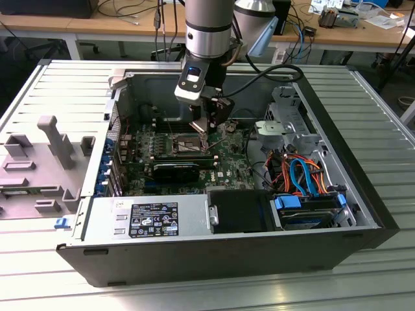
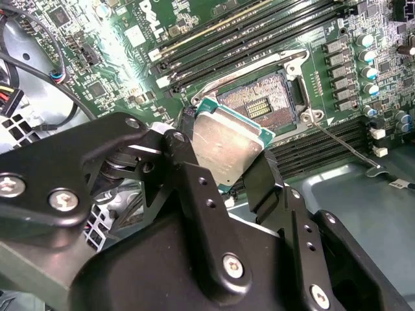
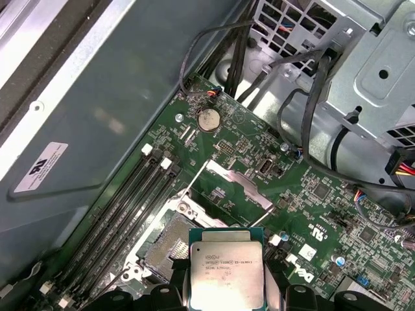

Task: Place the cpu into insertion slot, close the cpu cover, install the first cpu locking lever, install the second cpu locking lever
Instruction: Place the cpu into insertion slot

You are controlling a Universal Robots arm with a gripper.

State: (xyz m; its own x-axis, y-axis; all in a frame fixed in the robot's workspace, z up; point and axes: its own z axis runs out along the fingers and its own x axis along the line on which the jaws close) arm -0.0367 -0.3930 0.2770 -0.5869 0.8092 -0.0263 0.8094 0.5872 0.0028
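Observation:
My gripper [image 1: 209, 127] hangs inside the open computer case, just above the motherboard's insertion slot [image 1: 188, 144]. It is shut on the cpu [image 2: 227, 148], a flat square chip with a silver top, pinched at two opposite edges by the black fingers [image 2: 188, 170]. The cpu [image 3: 227, 267] is tilted and hovers over one edge of the open insertion slot [image 2: 262, 103], apart from it. The contact field of the insertion slot [image 3: 170, 241] lies bare. The cpu cover [image 3: 237, 183] stands raised beside it. One thin wire locking lever [image 2: 343, 141] sticks out sideways, unlatched.
Black memory slots [image 2: 246, 32] run along both sides of the socket. Cable bundles [image 3: 305, 97] and a metal drive cage [image 1: 288, 123] stand close at the exterior view's right. A power supply [image 1: 152, 219] fills the case front. A grey jig [image 1: 45, 162] lies outside at the left.

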